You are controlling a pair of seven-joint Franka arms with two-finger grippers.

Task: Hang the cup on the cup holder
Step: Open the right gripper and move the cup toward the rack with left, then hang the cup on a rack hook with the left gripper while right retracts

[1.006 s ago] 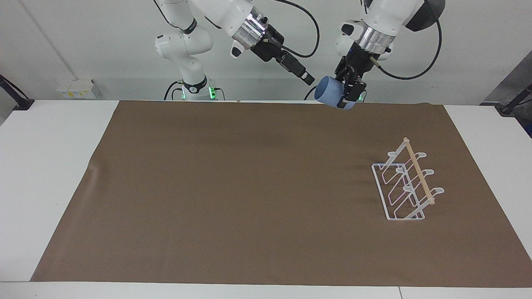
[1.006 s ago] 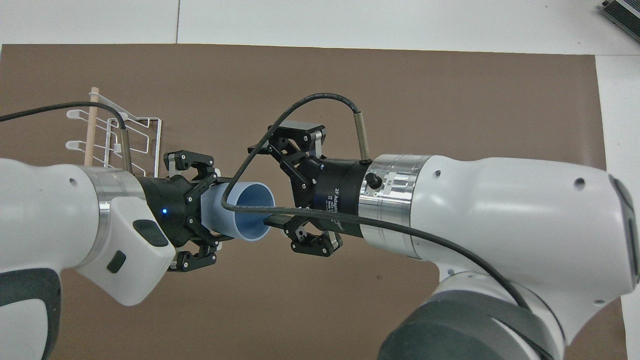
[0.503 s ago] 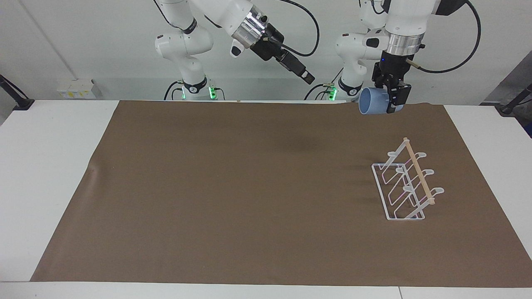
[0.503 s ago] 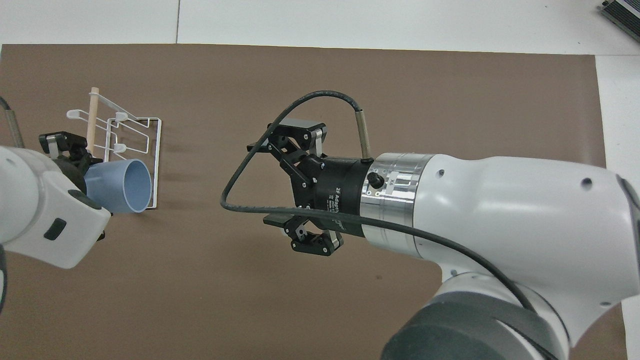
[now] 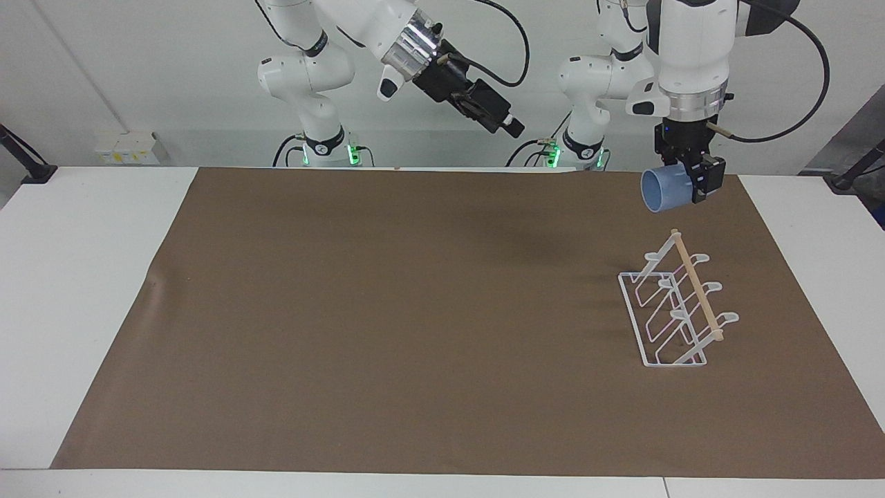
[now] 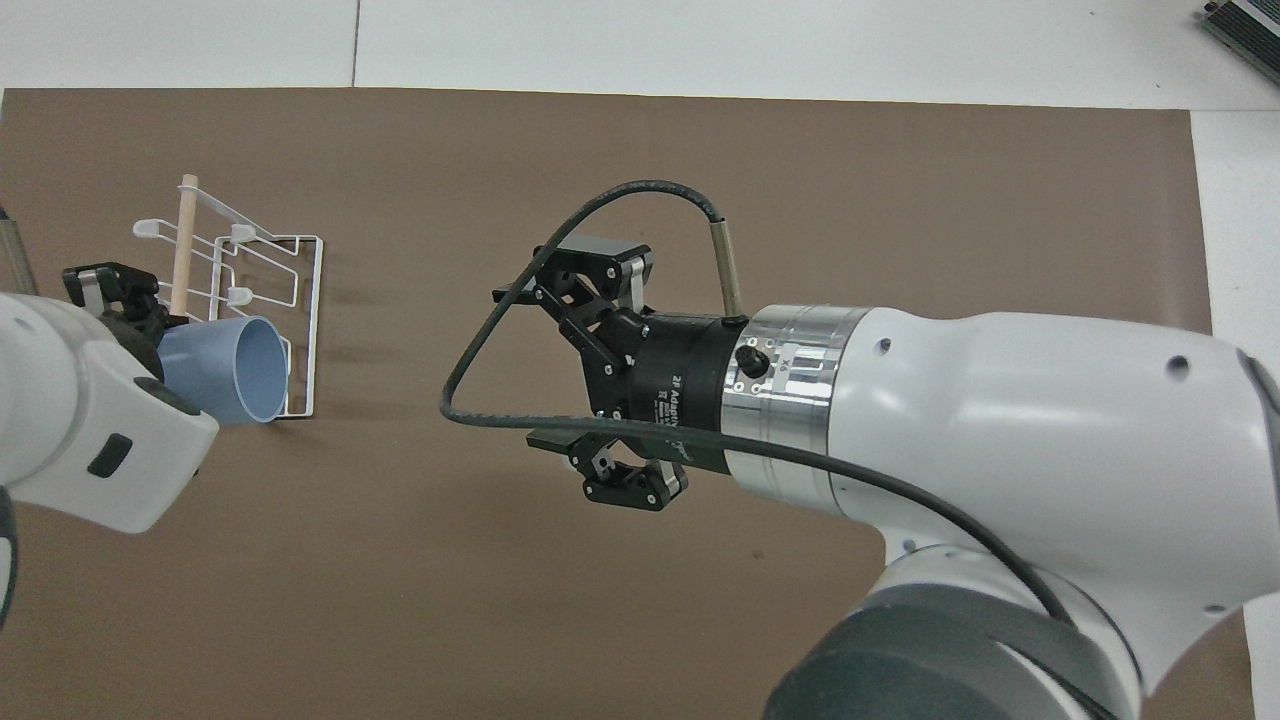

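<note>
the left pincer [image 5: 700, 185] grips the cup [image 5: 662, 190] on its side, up in the air over the brown mat [image 5: 387, 311] on the tabletop [image 5: 76, 277], its mouth turned toward the right arm's end. the facing view shows the cup clear of the cup holder [image 5: 676, 310], raised above the holder's end nearest the robots; from overhead the cup [image 6: 228, 370] overlaps the holder's [image 6: 262, 280] base wire, so that gap is lost. the right pincer [image 5: 499, 116] waits high over the middle of the mat; the overhead view shows its fingers [image 6: 598, 252] spread apart, holding nothing.
</note>
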